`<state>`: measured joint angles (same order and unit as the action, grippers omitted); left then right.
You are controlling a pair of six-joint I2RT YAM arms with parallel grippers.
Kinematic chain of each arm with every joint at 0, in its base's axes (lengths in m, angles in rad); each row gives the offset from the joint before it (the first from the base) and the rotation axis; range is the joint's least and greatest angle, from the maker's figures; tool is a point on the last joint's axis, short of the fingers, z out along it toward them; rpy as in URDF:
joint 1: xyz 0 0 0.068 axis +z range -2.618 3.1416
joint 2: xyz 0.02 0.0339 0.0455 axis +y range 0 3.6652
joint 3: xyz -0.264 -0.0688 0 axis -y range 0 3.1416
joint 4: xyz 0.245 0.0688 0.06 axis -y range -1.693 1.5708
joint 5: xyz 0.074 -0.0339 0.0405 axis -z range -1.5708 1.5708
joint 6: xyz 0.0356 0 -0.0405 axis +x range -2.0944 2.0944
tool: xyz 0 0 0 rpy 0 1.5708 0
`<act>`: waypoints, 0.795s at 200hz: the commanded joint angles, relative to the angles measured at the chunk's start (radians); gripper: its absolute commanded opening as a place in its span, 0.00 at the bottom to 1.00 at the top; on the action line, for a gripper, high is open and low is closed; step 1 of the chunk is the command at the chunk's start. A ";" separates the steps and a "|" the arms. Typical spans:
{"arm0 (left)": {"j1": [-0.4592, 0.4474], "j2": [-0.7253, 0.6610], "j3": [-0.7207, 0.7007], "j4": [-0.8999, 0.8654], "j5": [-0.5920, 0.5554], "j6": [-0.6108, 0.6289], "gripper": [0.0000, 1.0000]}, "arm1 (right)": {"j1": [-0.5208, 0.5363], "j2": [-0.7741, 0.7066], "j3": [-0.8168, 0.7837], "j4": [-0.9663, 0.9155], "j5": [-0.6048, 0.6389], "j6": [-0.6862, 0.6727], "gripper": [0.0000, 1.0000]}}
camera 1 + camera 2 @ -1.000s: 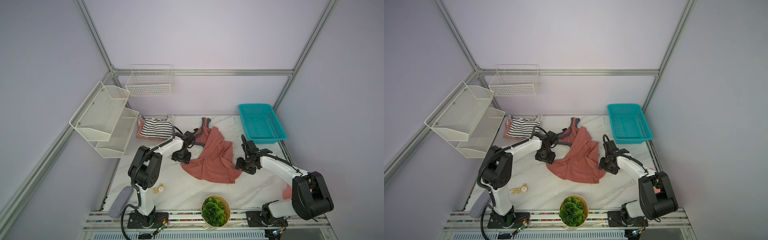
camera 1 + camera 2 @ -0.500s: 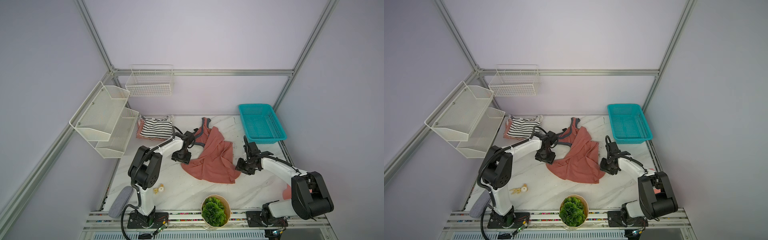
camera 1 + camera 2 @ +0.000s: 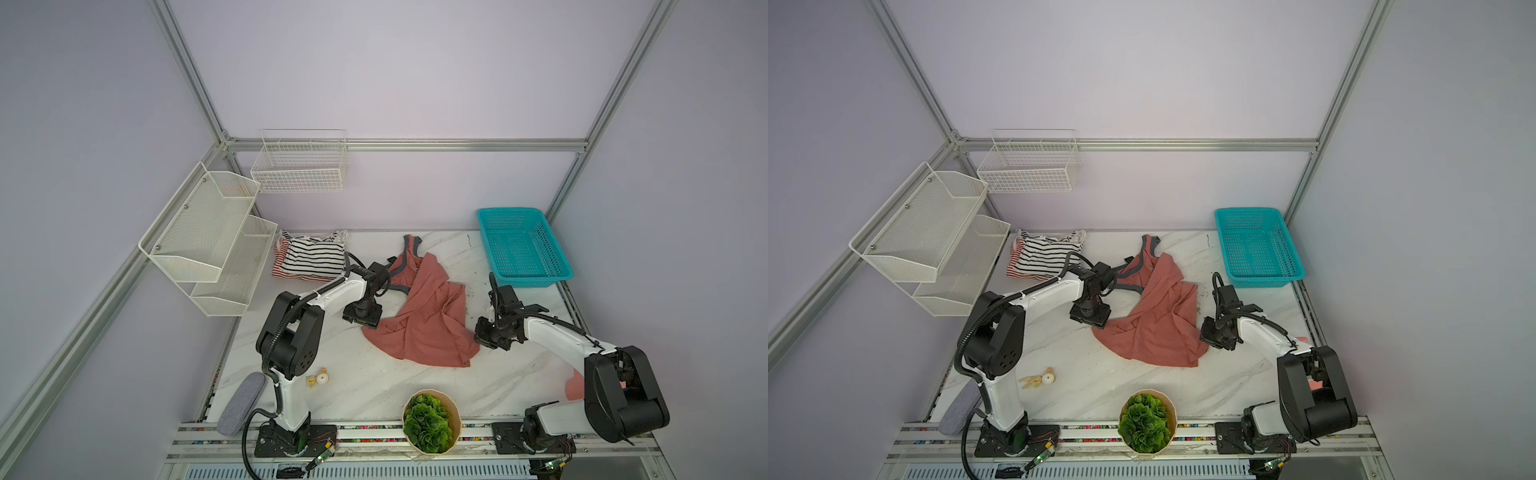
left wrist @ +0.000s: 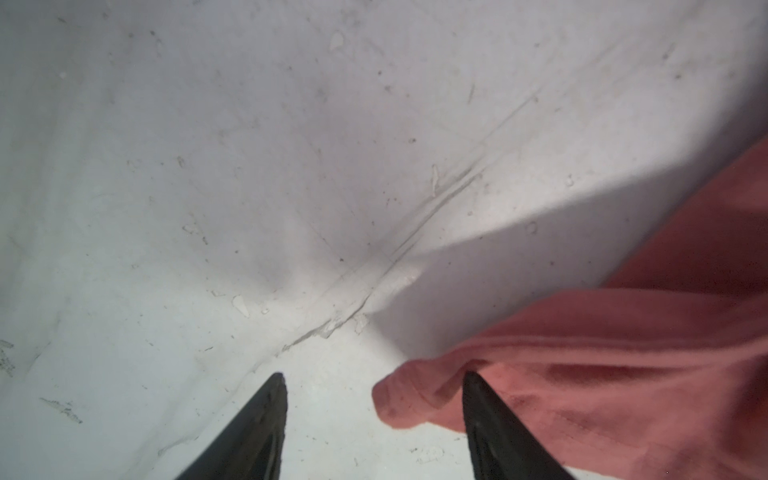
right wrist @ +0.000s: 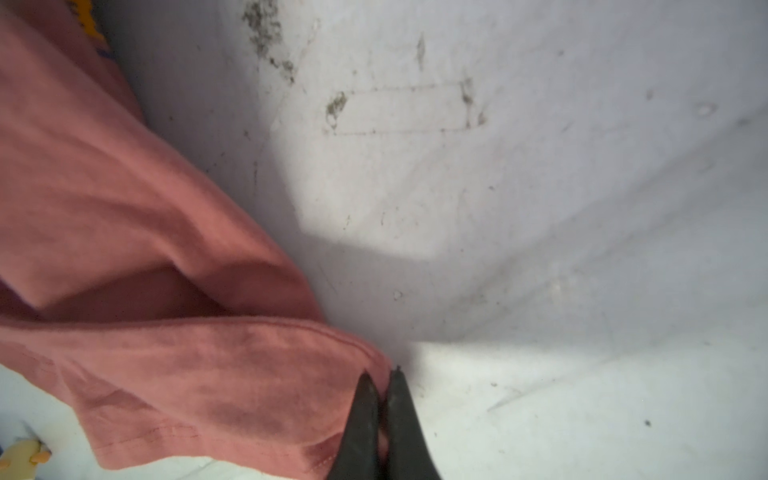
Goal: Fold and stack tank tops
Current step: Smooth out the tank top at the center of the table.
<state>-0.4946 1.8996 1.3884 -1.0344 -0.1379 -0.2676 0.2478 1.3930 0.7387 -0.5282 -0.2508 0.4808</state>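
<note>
The dusty-red tank top [image 3: 422, 320] lies crumpled in the middle of the table [image 3: 374, 386], its right hem corner barely pinched by the clamped right gripper [image 5: 381, 376] and its left corner between the open left gripper [image 4: 372, 374], so lifting may slip that thin bite free.

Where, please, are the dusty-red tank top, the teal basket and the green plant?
dusty-red tank top [image 3: 424, 328], in a top view, crumpled middle.
teal basket [image 3: 532, 280], in a top view, near wall.
green plant [image 3: 428, 424], in a top view, leaves.
</note>
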 commanded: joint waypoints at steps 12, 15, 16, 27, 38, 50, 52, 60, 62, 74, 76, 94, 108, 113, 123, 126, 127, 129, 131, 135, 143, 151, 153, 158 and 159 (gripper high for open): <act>0.017 -0.074 0.040 -0.019 -0.019 0.033 0.67 | -0.004 -0.058 0.028 -0.024 0.019 0.005 0.00; 0.019 -0.076 0.040 -0.018 -0.017 0.036 0.67 | -0.004 -0.059 0.030 -0.023 0.019 0.005 0.00; 0.019 -0.077 0.040 -0.018 -0.016 0.037 0.67 | -0.004 -0.060 0.030 -0.024 0.019 0.005 0.00; 0.021 -0.079 0.040 -0.011 -0.002 0.048 0.67 | -0.004 -0.064 0.031 -0.024 0.021 0.005 0.00; 0.020 -0.077 0.037 0.003 0.028 0.048 0.67 | -0.003 -0.065 0.033 -0.024 0.021 0.004 0.00; 0.021 -0.073 0.034 0.018 0.069 0.079 0.67 | -0.004 -0.062 0.032 -0.023 0.020 0.002 0.00; 0.021 -0.072 0.034 0.021 0.075 0.079 0.67 | -0.004 -0.062 0.031 -0.023 0.020 0.002 0.00; 0.021 -0.070 0.032 0.023 0.101 0.086 0.66 | -0.003 -0.060 0.031 -0.022 0.019 0.001 0.00; 0.022 -0.068 0.032 0.025 0.106 0.086 0.66 | -0.004 -0.060 0.031 -0.023 0.019 0.001 0.00; 0.021 -0.071 0.024 0.033 0.124 0.095 0.65 | -0.004 -0.061 0.030 -0.023 0.021 0.001 0.00; 0.021 -0.071 0.023 0.033 0.125 0.097 0.65 | -0.004 -0.061 0.030 -0.023 0.021 0.001 0.00; 0.021 -0.086 0.009 0.034 0.148 0.109 0.62 | -0.004 -0.063 0.032 -0.024 0.025 -0.001 0.00; 0.021 -0.102 -0.005 0.037 0.175 0.118 0.62 | -0.004 -0.062 0.032 -0.023 0.025 -0.002 0.00; 0.021 -0.107 -0.010 0.037 0.180 0.122 0.62 | -0.004 -0.061 0.031 -0.023 0.025 -0.002 0.00; 0.021 -0.112 -0.019 0.039 0.182 0.129 0.62 | -0.004 -0.058 0.033 -0.022 0.025 -0.004 0.00; 0.021 -0.113 -0.022 0.040 0.181 0.131 0.61 | -0.004 -0.057 0.033 -0.021 0.024 -0.005 0.00; 0.022 -0.114 -0.023 0.039 0.180 0.132 0.61 | -0.004 -0.056 0.033 -0.021 0.024 -0.005 0.00; 0.022 -0.113 -0.024 0.040 0.177 0.131 0.61 | -0.003 -0.056 0.033 -0.021 0.024 -0.005 0.00; 0.021 -0.112 -0.028 0.040 0.174 0.131 0.61 | -0.004 -0.054 0.033 -0.021 0.024 -0.006 0.00; 0.020 -0.109 -0.031 0.041 0.167 0.130 0.61 | -0.003 -0.054 0.033 -0.020 0.022 -0.007 0.00; 0.023 -0.097 -0.037 0.041 0.152 0.128 0.59 | -0.004 -0.051 0.034 -0.018 0.022 -0.008 0.00; 0.025 -0.084 -0.038 0.038 0.152 0.130 0.58 | -0.004 -0.051 0.036 -0.017 0.021 -0.009 0.00; 0.025 -0.079 -0.038 0.036 0.152 0.129 0.58 | -0.003 -0.051 0.036 -0.018 0.021 -0.010 0.00; 0.026 -0.072 -0.037 0.034 0.156 0.127 0.57 | -0.004 -0.051 0.037 -0.019 0.022 -0.010 0.00; 0.027 -0.070 -0.037 0.034 0.158 0.127 0.57 | -0.004 -0.052 0.037 -0.019 0.022 -0.009 0.00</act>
<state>-0.4770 1.8309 1.3830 -1.0061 0.0044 -0.1619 0.2474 1.3426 0.7551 -0.5343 -0.2436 0.4812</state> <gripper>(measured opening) 0.583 0.064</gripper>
